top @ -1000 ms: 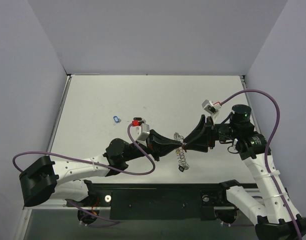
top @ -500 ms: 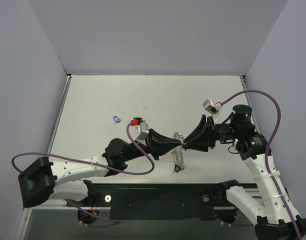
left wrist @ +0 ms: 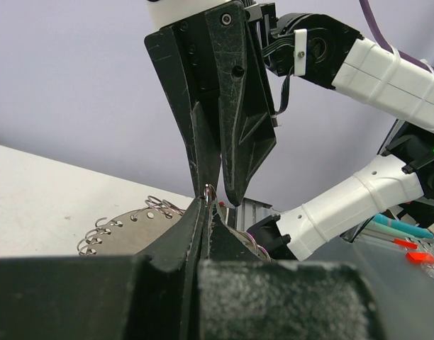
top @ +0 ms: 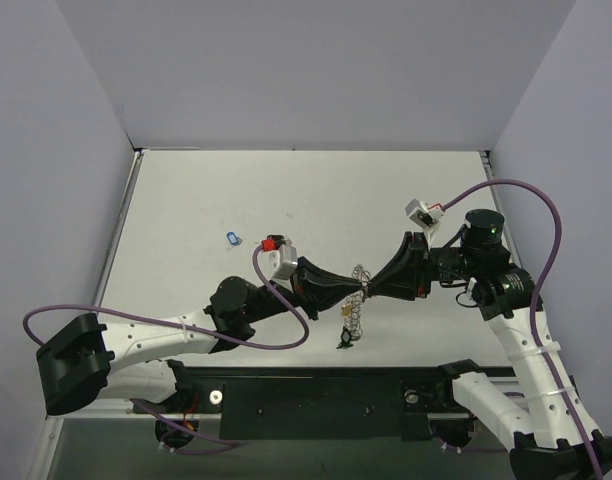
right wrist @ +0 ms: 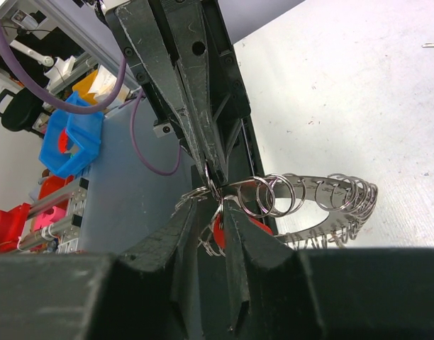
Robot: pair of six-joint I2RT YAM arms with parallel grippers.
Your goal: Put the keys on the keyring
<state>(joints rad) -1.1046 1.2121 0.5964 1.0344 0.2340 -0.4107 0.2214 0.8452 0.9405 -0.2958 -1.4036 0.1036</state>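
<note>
The keyring [top: 356, 305] hangs on edge above the table between both arms. My left gripper [top: 358, 291] is shut on one of the wire loops at its rim, and the pinch shows in the left wrist view [left wrist: 206, 195]. My right gripper [top: 372, 291] meets it tip to tip, its jaws a narrow gap apart. A red-tagged key [right wrist: 218, 228] sits in that gap against one finger [right wrist: 238, 227]. The ring's flat plate [right wrist: 323, 188] hangs down. A black-tagged key [top: 344, 342] dangles from the ring's low end.
A blue key [top: 233, 238] lies on the white table left of centre. Grey walls stand on three sides. The black base rail [top: 316, 395] runs along the near edge.
My right gripper's jaws have narrowed. The hanging keyring has swung a little left, taking the black-tagged key with it. Both arms have hardly shifted.
</note>
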